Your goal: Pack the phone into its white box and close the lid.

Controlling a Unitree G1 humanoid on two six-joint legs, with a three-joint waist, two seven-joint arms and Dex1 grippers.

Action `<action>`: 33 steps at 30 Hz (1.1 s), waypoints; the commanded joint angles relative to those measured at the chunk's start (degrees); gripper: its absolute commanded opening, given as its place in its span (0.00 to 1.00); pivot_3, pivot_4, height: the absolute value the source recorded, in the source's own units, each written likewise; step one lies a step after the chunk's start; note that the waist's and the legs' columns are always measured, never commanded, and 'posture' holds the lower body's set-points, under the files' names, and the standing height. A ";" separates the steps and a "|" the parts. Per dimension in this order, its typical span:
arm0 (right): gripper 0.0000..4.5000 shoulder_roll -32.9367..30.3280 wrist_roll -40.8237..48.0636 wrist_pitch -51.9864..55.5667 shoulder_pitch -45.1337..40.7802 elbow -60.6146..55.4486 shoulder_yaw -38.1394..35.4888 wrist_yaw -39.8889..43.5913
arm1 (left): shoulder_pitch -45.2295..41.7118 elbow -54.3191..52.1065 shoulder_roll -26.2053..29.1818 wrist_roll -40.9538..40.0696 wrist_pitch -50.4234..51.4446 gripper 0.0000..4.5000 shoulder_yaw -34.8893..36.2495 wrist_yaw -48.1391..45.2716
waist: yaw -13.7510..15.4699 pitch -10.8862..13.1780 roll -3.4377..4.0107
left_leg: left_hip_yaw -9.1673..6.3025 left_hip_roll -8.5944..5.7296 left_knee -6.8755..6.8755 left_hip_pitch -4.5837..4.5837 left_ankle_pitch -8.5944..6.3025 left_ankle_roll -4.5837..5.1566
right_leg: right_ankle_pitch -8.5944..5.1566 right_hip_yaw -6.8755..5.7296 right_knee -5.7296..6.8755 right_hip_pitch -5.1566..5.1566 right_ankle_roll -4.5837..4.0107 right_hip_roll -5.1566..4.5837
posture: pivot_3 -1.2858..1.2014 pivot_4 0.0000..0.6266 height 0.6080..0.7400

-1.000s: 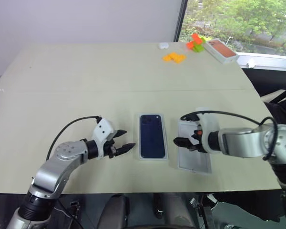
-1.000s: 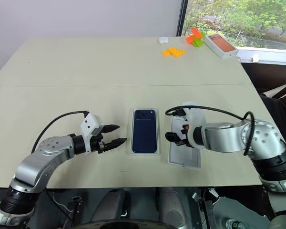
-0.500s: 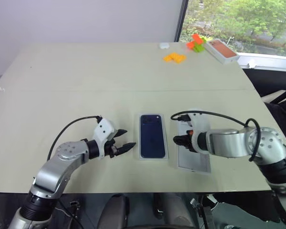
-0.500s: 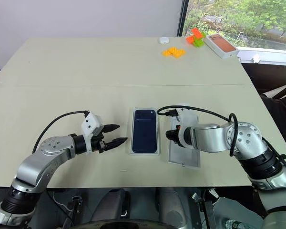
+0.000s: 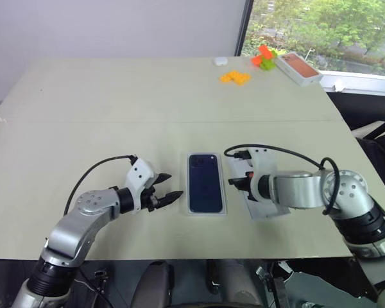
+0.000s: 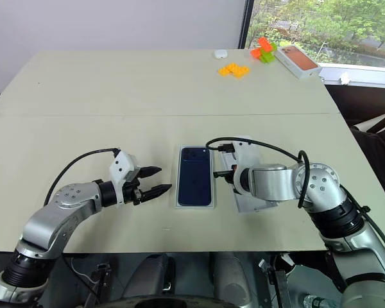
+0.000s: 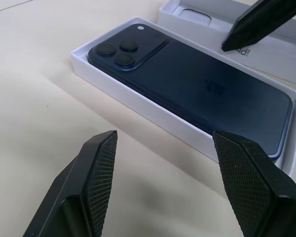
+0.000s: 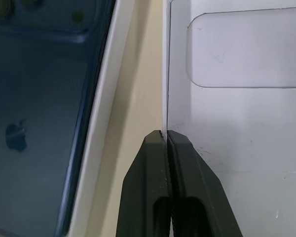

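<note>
The right hand (image 8: 166, 136) pinches the white cardboard lid's (image 8: 237, 123) wall; the dark-blue phone (image 5: 205, 183) lies parallel, just leftward.

Before me: beige table (image 5: 147, 96), seam across middle. Plain pale wall (image 5: 115, 25) behind. Window (image 5: 321, 25) at my far right, green trees outside, daylight.

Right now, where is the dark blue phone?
The slim dark navy-blue smartphone lies in the shallow white cardboard tray near the table's front edge, between both end effectors, with the open white lid on its right.
</note>
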 commanded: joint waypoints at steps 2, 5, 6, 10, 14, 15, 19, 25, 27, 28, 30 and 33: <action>0.00 2.67 0.73 -5.67 -5.58 -2.81 -9.89 8.66 | 0.93 0.18 0.06 -1.26 -0.06 0.73 4.88 1.54 | 0.02 0.02 0.03 | 0.04 0.00 0.00 -0.05 0.00 0.00 | 0.00 0.01 0.05 -0.11 0.00 0.00 | 0.52 0.24 1.00; 0.00 2.44 0.73 -4.49 -6.28 -5.67 -12.67 19.14 | 1.21 1.17 0.29 -1.50 -0.34 0.73 7.21 2.05 | 0.27 0.01 0.03 | -0.02 0.06 -0.08 -0.06 -0.03 0.04 | 0.00 -0.01 0.04 -0.13 0.01 0.10 | 0.52 0.24 1.00; 0.00 2.48 0.73 -4.58 -6.19 -6.26 -13.21 21.15 | 1.19 1.43 0.26 -1.60 -0.40 0.73 7.81 2.14 | 0.33 0.01 0.03 | -0.06 0.07 -0.09 -0.07 -0.06 0.11 | 0.00 -0.05 0.05 -0.12 0.01 0.10 | 0.52 0.24 1.00; 0.00 13.54 0.73 -10.02 -4.63 -7.92 -18.31 28.58 | 0.38 3.91 0.62 -1.46 -1.91 0.73 10.41 1.72 | 0.04 0.01 0.02 | -0.02 0.05 -0.08 -0.16 -0.11 0.19 | 0.01 -0.06 -0.05 -0.14 0.01 0.00 | 0.52 0.24 1.00; 0.00 27.64 0.73 -12.71 -2.07 -8.86 -20.08 28.81 | -0.44 5.66 1.26 -1.09 -4.83 0.73 11.06 -0.60 | 0.06 0.03 0.06 | 0.07 0.08 -0.09 -0.16 -0.11 0.20 | 0.02 0.00 0.07 -0.27 0.01 -0.02 | 0.52 0.24 1.00; 0.00 32.13 0.73 -13.71 -1.05 -9.11 -19.95 27.52 | -0.46 6.01 1.76 -1.56 -4.91 0.73 11.38 -1.63 | 0.12 0.01 0.04 | 0.06 0.08 -0.08 -0.15 -0.11 0.20 | 0.02 -0.01 0.12 -0.28 0.01 -0.04 | 0.52 0.24 1.00; 0.00 41.17 0.73 -12.36 2.25 -8.16 -17.67 25.23 | -0.11 7.00 4.01 -3.33 -5.29 0.73 13.27 -5.79 | 0.00 0.03 0.09 | 0.05 0.07 -0.08 -0.19 -0.11 0.19 | 0.02 0.00 0.19 -0.35 -0.01 -0.11 | 0.52 0.24 1.00; 0.00 46.46 0.73 -8.44 6.59 -4.59 -16.74 24.19 | 0.19 4.81 6.67 -9.83 -1.48 0.73 17.15 -9.32 | -0.07 0.04 0.10 | 0.05 0.03 -0.08 -0.21 -0.11 0.19 | 0.02 -0.01 0.17 -0.37 -0.02 -0.18 | 0.52 0.24 1.00; 0.00 48.05 0.73 -7.59 7.49 -3.41 -17.43 23.66 | 1.00 4.26 7.74 -10.54 -0.80 0.73 17.55 -10.01 | -0.17 0.05 0.13 | 0.05 0.03 -0.08 -0.21 -0.11 0.19 | 0.02 -0.01 0.17 -0.37 -0.02 -0.17 | 0.52 0.24 1.00; 0.00 48.46 0.73 -7.24 7.61 -3.07 -17.70 23.46 | 1.19 4.16 8.06 -10.79 -0.62 0.73 17.63 -10.09 | -0.20 0.06 0.14 | 0.06 0.03 -0.08 -0.20 -0.11 0.19 | 0.02 -0.01 0.17 -0.37 -0.02 -0.17 | 0.52 0.24 1.00; 0.00 50.03 0.73 -6.04 8.41 -1.07 -18.27 23.17 | 3.45 3.57 10.15 -9.87 -1.13 0.73 17.81 -11.48 | -0.45 0.05 0.14 | 0.05 0.03 -0.08 -0.19 -0.11 0.19 | 0.02 -0.01 0.18 -0.37 -0.02 -0.15 | 0.52 0.24 1.00; 0.00 52.07 0.73 -4.72 8.94 1.52 -19.58 21.95 | 4.54 3.37 11.32 -9.31 -1.72 0.73 17.96 -11.67 | -0.41 0.08 0.18 | 0.06 0.05 -0.11 -0.15 -0.11 0.19 | 0.01 -0.01 0.20 -0.37 -0.03 -0.12 | 0.52 0.24 1.00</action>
